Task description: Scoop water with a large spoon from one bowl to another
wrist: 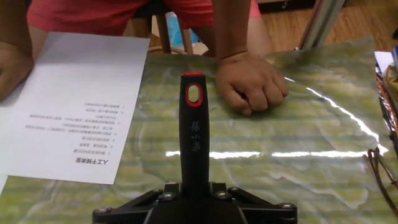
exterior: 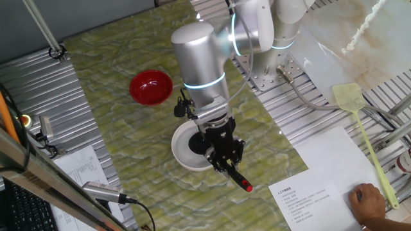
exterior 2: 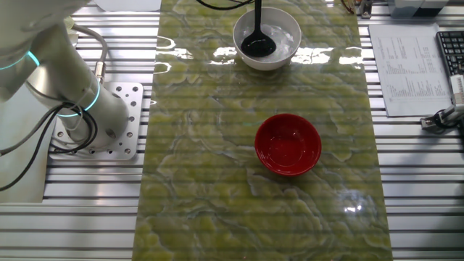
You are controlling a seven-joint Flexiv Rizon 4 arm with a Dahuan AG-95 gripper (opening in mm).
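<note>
The gripper (exterior: 226,156) has its jaws clamped on the black ladle (exterior 2: 257,40), whose head rests in the white bowl (exterior 2: 267,38); the red bowl (exterior 2: 288,144) sits well apart mid-counter.

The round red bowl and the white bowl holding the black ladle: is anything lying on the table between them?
Nothing. In the other fixed view, only bare green marbled table cover lies between the red bowl and the white bowl.
</note>
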